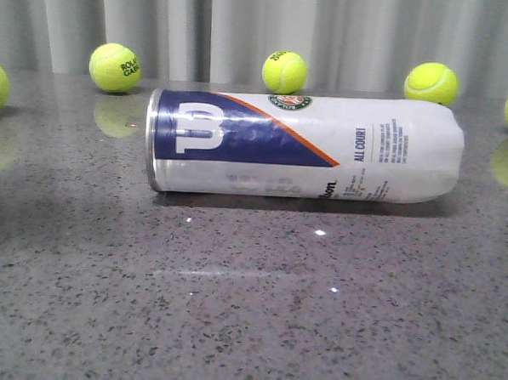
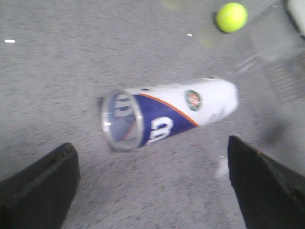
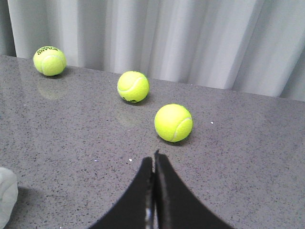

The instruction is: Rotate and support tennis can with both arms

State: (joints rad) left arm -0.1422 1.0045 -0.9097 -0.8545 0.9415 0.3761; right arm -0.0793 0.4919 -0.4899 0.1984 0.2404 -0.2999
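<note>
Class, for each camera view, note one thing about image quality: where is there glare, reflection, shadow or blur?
Front view: sharp; small white glints and ball reflections sit on the polished grey speckled table, with a shadow under the white-and-navy tennis can. Left wrist view: soft, smeared blur over the can and the open black left gripper. Right wrist view: crisp; the shut right gripper is dark, and the yellow-green balls cast faint reflections.

A staged robot test bench, seemingly: a speckled grey stone-look tabletop (image 1: 247, 326) is filling the scene. A plain pale pleated curtain (image 1: 245, 28) is hanging behind it, closing off any room beyond.
</note>
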